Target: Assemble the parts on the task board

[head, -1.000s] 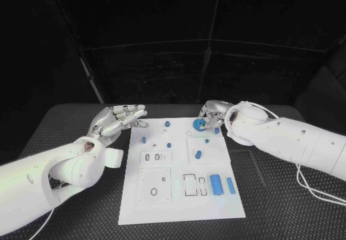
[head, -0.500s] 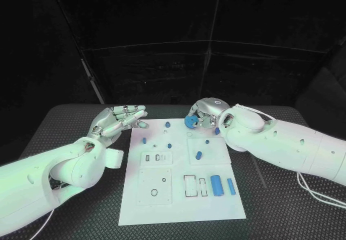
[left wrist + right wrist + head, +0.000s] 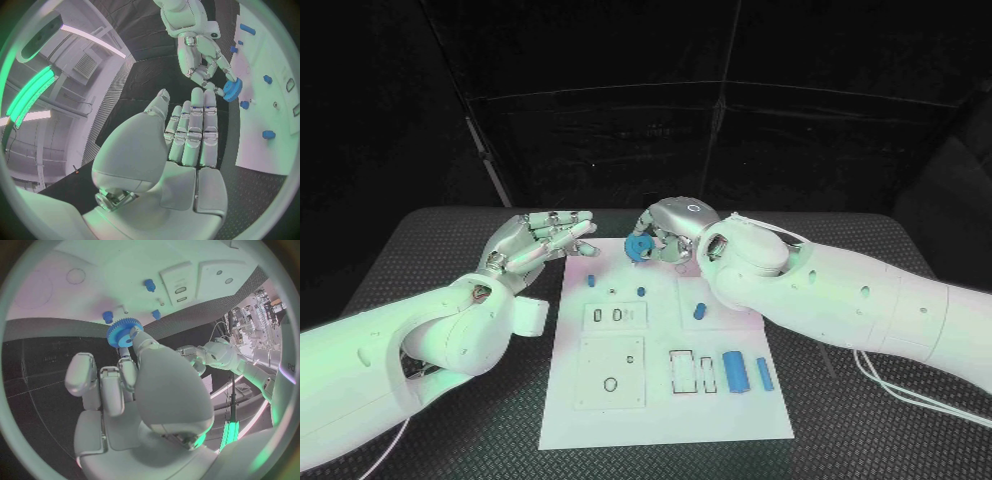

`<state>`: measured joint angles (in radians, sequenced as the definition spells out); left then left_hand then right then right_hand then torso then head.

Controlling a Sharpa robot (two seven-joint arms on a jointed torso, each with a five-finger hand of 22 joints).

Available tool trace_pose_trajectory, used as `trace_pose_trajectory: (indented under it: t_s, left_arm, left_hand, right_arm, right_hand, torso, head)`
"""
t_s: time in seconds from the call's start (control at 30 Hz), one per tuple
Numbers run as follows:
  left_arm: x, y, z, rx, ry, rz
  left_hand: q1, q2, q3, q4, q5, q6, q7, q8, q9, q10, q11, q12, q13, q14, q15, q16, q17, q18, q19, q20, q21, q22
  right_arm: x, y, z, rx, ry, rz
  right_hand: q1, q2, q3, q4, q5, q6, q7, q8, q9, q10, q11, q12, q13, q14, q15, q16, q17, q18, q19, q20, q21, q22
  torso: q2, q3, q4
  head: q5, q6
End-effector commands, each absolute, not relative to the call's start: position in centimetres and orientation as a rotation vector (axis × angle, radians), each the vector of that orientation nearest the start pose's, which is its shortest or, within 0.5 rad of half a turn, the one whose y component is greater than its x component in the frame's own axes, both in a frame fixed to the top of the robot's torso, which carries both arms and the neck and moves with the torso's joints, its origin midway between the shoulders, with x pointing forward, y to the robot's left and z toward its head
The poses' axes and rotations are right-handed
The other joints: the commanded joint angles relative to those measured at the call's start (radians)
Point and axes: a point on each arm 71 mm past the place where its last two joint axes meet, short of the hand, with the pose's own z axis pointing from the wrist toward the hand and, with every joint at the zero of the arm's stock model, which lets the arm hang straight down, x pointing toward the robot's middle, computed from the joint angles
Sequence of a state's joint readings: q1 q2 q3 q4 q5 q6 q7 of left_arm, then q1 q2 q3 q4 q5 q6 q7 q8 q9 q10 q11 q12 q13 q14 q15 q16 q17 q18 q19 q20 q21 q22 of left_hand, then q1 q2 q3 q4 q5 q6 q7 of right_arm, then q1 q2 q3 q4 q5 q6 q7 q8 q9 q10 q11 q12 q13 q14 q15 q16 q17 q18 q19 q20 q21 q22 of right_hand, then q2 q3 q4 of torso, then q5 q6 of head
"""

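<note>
Right hand [image 3: 672,225] pinches a blue gear [image 3: 639,247] between its fingertips, over the far end of the task board [image 3: 661,400], near the middle of the board's far edge. Whether the gear touches the board cannot be told from the head view. Right wrist view gives the teeth on the gear's rim and its centre hole plainly, the disc [image 3: 124,334] held at the tips of the fingers [image 3: 128,371] with the board's white surface beyond it; small blue parts [image 3: 150,285] stand on the board just past the gear. Left hand [image 3: 535,245] holds nothing, fingers apart and loosely extended, hanging above the bench [image 3: 416,260] just off the board's left far corner. Left wrist view shows that hand's palm and straight fingers [image 3: 194,130] from behind, and beyond them the right hand [image 3: 203,57] with the gear [image 3: 232,90] at the board's edge; the two hands are near each other but apart. Head view alone shows the board's near end: a thick blue cylinder [image 3: 733,371] and a thinner blue pin [image 3: 764,374] lying side by side, close beside rectangular slots.
</note>
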<state>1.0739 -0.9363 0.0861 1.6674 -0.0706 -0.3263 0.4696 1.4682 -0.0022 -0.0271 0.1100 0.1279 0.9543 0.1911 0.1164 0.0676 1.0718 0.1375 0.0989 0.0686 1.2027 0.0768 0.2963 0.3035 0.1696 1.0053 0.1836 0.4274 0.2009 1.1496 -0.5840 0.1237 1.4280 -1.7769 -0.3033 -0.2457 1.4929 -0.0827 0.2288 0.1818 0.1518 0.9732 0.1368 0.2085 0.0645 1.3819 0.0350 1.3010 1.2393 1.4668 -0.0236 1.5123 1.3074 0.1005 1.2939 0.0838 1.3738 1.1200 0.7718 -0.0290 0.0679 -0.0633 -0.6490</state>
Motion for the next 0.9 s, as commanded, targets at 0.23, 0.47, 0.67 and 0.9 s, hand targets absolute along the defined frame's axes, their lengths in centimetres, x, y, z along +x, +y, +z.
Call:
trace_pose_trajectory:
  t_s: [0.23,0.47,0.67,0.9]
  left_arm:
    - [45.7,21.2,-17.0,-1.055,1.326,-1.659]
    - [45.7,21.3,-17.0,-1.056,1.326,-1.658]
    - [45.7,21.3,-17.0,-1.056,1.327,-1.658]
    - [45.8,21.3,-17.1,-1.057,1.330,-1.657]
  left_hand:
    - [0.004,0.010,0.000,-0.005,-0.005,0.002,0.006,-0.005,-0.001,-0.001,0.004,-0.003,-0.001,-0.006,0.001,-0.006,0.001,0.011,-0.005,0.000,0.007,0.001]
    - [0.004,0.010,0.000,-0.005,-0.005,0.002,0.006,-0.005,-0.001,-0.001,0.004,-0.003,-0.001,-0.006,0.001,-0.006,0.001,0.011,-0.005,0.000,0.007,0.001]
    - [0.004,0.010,0.000,-0.005,-0.005,0.002,0.006,-0.006,-0.001,-0.001,0.004,-0.004,-0.001,-0.006,0.001,-0.007,0.002,0.011,-0.005,0.000,0.007,0.001]
    - [0.004,0.010,0.000,-0.005,-0.005,0.002,0.006,-0.006,-0.001,-0.001,0.004,-0.004,-0.001,-0.006,0.001,-0.007,0.002,0.011,-0.005,0.000,0.007,0.001]
  right_arm:
    - [51.2,-8.0,-15.9,-0.323,1.489,0.557]
    - [51.4,-7.1,-16.9,-0.350,1.538,0.537]
    - [51.6,-6.9,-17.4,-0.361,1.563,0.515]
    - [51.6,-6.9,-18.0,-0.384,1.575,0.483]
  right_hand:
    - [-0.022,-0.006,0.012,0.001,0.000,0.037,-0.005,-0.009,0.002,-0.005,0.010,-0.008,-0.002,0.077,-0.002,0.005,0.129,-0.009,0.006,0.001,0.003,0.001]
    - [-0.036,-0.013,0.013,0.002,0.006,0.034,-0.002,-0.016,0.002,-0.008,0.012,-0.011,-0.004,0.077,0.000,0.003,0.127,-0.009,0.005,0.002,0.003,-0.001]
    - [-0.042,-0.016,0.013,0.002,0.009,0.032,-0.001,-0.020,0.002,-0.010,0.013,-0.014,-0.007,0.076,0.001,0.002,0.124,-0.008,0.003,0.003,0.001,-0.004]
    - [-0.058,-0.029,0.010,0.001,0.014,0.015,0.004,-0.035,0.001,-0.025,0.017,-0.035,-0.028,0.075,0.004,0.000,0.120,-0.008,0.000,0.006,-0.001,-0.007]
  torso:
    - [0.002,0.0001,-0.0005]
    - [0.000,0.0012,-0.0020]
    - [0.000,0.0019,-0.0040]
    - [0.000,0.0019,-0.0040]
  head:
    - [0.008,-0.008]
    - [0.013,-0.014]
    - [0.015,-0.016]
    - [0.015,-0.020]
